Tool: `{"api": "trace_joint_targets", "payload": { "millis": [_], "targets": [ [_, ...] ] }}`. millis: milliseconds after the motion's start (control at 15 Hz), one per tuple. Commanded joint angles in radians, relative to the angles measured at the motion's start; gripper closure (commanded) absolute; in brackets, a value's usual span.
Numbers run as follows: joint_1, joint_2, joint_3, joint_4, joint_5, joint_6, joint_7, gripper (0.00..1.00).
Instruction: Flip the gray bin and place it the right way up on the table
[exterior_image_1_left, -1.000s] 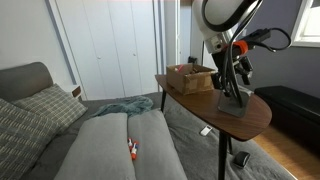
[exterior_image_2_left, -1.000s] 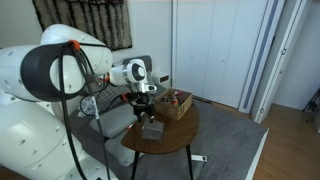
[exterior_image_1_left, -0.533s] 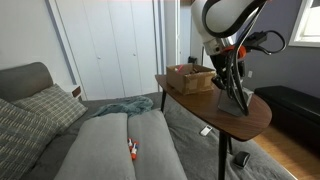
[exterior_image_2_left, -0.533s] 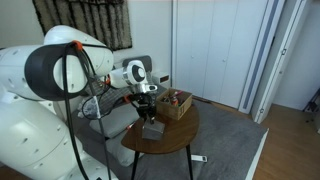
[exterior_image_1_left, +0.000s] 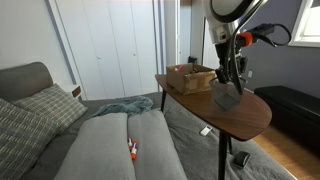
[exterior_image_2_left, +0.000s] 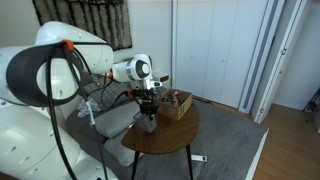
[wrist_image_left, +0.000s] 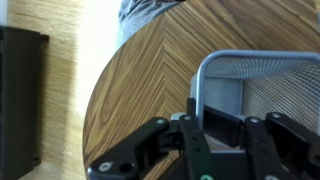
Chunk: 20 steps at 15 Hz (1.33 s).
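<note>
Gripping gray bin (wrist_image_left: 268, 88) by its rim between closed jaws, tilted over table (wrist_image_left: 140, 80); bare wood out to curved edge at nine o'clock.

A brown cardboard box (exterior_image_1_left: 190, 78), a gray sofa (exterior_image_1_left: 100, 145) with a pillow (exterior_image_1_left: 48, 106), and white closet doors (exterior_image_1_left: 110, 45).

No readable text, labels or numbers anywhere.

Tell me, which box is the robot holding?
The gray bin: the gripper grips its rim, tilted above the table. The brown cardboard box just sits on the table, apart from the gripper.
</note>
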<state>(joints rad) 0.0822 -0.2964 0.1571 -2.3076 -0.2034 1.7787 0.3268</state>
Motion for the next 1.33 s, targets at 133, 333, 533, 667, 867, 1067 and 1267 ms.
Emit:
{"api": "trace_joint_targets", "payload": {
  "millis": [133, 333, 533, 667, 867, 1067, 1267],
  "targets": [
    [-0.018, -0.007, -0.088, 0.000, 0.230, -0.044, -0.082, 0.99],
    [-0.042, -0.003, -0.115, -0.016, 0.276, -0.030, -0.075, 0.99],
    [-0.062, -0.008, -0.130, -0.031, 0.289, -0.010, -0.070, 0.62],
    [-0.068, -0.015, -0.137, -0.034, 0.306, -0.004, -0.076, 0.48],
    [-0.070, -0.042, -0.138, -0.030, 0.338, -0.007, -0.068, 0.28],
    [-0.067, -0.086, -0.130, -0.021, 0.365, -0.030, -0.053, 0.08],
    [-0.063, -0.151, -0.116, -0.012, 0.370, -0.058, -0.051, 0.00]
  ]
}}
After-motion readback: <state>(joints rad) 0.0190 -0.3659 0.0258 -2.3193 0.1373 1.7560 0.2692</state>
